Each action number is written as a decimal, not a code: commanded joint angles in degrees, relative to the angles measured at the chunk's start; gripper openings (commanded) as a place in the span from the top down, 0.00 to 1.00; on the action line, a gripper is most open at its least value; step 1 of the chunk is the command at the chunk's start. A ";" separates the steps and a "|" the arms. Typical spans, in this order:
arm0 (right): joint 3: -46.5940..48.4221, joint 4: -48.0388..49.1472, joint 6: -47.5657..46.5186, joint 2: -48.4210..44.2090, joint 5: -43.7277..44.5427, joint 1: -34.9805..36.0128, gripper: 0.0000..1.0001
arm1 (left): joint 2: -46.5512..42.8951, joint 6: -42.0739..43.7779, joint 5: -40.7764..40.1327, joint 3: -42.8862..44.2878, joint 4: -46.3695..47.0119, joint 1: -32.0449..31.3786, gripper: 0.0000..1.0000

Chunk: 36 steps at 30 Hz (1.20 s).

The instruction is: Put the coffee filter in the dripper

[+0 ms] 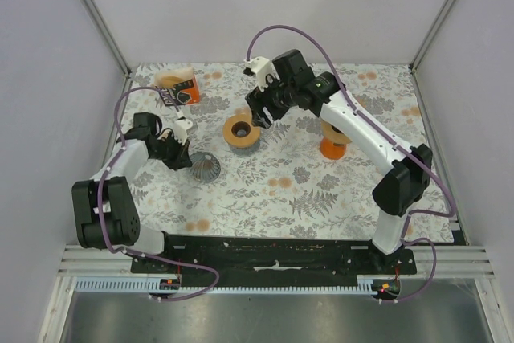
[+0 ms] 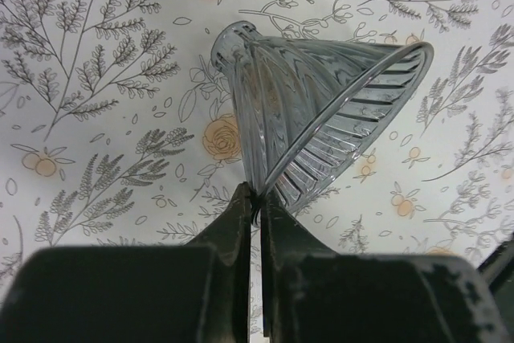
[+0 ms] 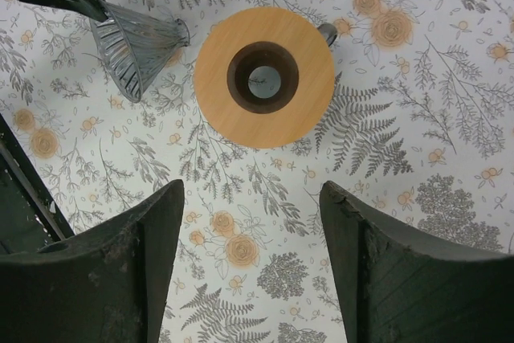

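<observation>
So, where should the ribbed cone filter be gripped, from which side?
At the thin rim of its wide mouth, from the mouth side, one finger inside, one outside. The cone filter tapers, so its wall would likely slip; the left tool is shut on that rim.

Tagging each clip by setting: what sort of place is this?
Likely a robot lab test booth, not a kitchen: plain white panel walls on silver metal posts, a floral-print table cover, and white-and-black left arm and right arm bolted down.
</observation>
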 commanded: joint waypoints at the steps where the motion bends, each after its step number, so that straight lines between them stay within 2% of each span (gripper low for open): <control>1: -2.00 5.99 2.24 -2.93 0.71 3.75 0.26 | 1.80 -9.55 2.88 6.19 -2.15 0.24 0.98; 4: -5.33 13.10 3.38 -4.24 4.39 8.85 0.25 | 5.14 -18.53 5.50 17.07 -13.91 0.51 0.98; 7: -3.17 16.03 7.24 -1.01 11.41 12.11 0.25 | 8.22 -21.00 11.92 25.44 -24.30 0.51 0.98; 9: 1.66 13.93 9.00 3.03 14.06 13.17 0.25 | 7.97 -21.80 12.72 27.38 -26.69 0.42 0.98; 15: 9.67 12.33 12.97 10.60 13.98 13.52 0.30 | 4.45 -23.83 15.70 28.09 -27.48 0.07 0.98; 18: 13.45 10.50 12.01 14.81 16.53 13.52 0.47 | 4.01 -23.57 18.87 29.50 -29.41 0.07 0.98; 22: 17.07 5.92 10.42 18.16 20.31 13.61 0.63 | 3.83 -22.33 20.37 31.96 -32.05 0.07 0.98; 25: 16.45 6.00 10.33 17.29 19.96 13.61 0.98 | 4.18 -22.07 21.16 33.80 -33.55 0.07 0.98; 30: 16.71 6.01 8.75 14.31 14.80 12.74 1.00 | 4.62 -19.79 24.67 39.16 -37.32 0.07 0.96; 31: 16.80 5.92 9.18 13.69 12.43 12.04 1.00 | 4.71 -19.44 24.42 40.65 -37.94 0.07 0.85; 32: 16.80 6.00 9.71 13.08 10.23 11.16 1.00 | 4.80 -19.43 23.89 41.97 -38.21 0.07 0.64; 34: 16.72 5.83 12.34 11.84 5.74 8.79 1.00 | 4.97 -19.43 22.05 44.78 -38.56 0.24 0.31; 35: 16.63 5.83 12.79 11.14 4.77 7.65 1.00 | 5.15 -19.87 20.65 46.45 -38.30 0.33 0.18; 36: 16.45 5.74 12.79 10.61 4.15 6.50 1.00 | 5.15 -20.57 19.50 47.77 -37.95 0.51 0.11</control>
